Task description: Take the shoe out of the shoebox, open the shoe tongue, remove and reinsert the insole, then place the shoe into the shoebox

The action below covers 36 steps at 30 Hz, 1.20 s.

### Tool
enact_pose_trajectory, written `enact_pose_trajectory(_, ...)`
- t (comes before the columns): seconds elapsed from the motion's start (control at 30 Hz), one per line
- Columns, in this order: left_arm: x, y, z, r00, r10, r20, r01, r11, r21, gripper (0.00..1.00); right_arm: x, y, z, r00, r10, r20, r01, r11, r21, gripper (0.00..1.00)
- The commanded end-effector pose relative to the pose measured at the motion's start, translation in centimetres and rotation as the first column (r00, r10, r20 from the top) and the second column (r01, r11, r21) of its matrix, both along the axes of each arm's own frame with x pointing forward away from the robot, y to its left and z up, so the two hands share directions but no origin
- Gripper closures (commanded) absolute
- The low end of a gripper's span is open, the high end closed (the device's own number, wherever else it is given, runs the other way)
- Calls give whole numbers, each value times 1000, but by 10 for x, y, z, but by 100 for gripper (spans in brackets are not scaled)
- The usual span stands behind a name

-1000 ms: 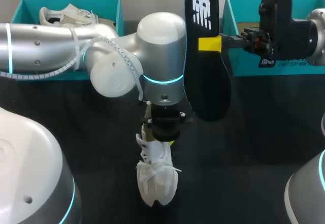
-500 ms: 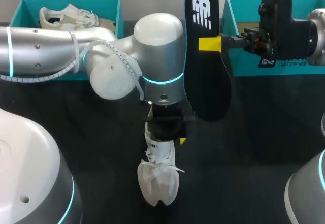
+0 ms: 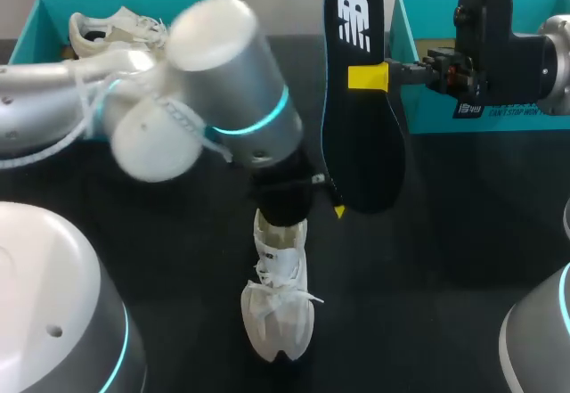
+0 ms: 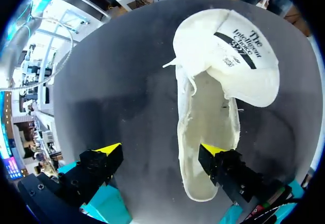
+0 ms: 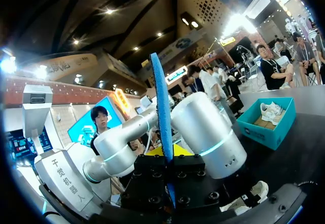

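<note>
White shoe (image 3: 278,308) on table (image 3: 445,259) (tongue flipped forward), left gripper (image 4: 161,150) over its heel, fingers apart, right gripper (image 3: 370,77) clamped on raised insole (image 3: 361,143).

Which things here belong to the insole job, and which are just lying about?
Job: white shoe under the left claw; insole in the right claw; teal shoebox at right.
Lying about: left teal box; second shoe inside it.

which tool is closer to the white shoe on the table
Left. The left tool sits open above the white shoe at its heel; the right tool is off to the side, holding the insole.
</note>
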State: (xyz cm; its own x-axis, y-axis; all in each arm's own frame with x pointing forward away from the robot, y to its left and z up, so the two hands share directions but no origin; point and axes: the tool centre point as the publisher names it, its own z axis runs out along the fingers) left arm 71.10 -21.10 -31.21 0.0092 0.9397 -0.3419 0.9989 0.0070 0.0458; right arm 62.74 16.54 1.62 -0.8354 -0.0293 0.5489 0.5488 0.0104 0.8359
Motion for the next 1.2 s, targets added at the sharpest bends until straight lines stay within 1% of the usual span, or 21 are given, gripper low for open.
enact_pose_trajectory(0.03,-4,43,41,998,10,56,1,982,-191,0,1,2,0,1000,0,-2,0,1000,-2,100)
enact_pose_trajectory(0.27,10,59,81,991,26,128,25,923,-384,0,1,2,0,1000,0,-2,0,1000,-2,100)
enact_pose_trajectory(0.47,33,68,109,982,54,182,46,863,-503,0,1,2,0,1000,0,-2,0,1000,-2,100)
enact_pose_trajectory(0.6,47,75,131,978,55,201,77,802,-593,0,1,2,0,1000,0,-2,0,1000,-2,100)
enact_pose_trajectory(0.7,59,75,150,973,41,226,118,756,-644,0,1,2,0,1000,0,-2,0,1000,-2,100)
enact_pose_trajectory(0.73,65,74,159,972,16,233,146,736,-661,0,1,2,0,1000,0,-2,0,1000,-2,100)
enact_pose_trajectory(1.17,65,74,159,972,16,233,146,736,-661,0,1,2,0,1000,0,-2,0,1000,-2,100)
enact_pose_trajectory(1.2,66,75,162,965,33,260,160,710,-686,0,1,2,0,1000,0,-2,0,1000,-2,100)
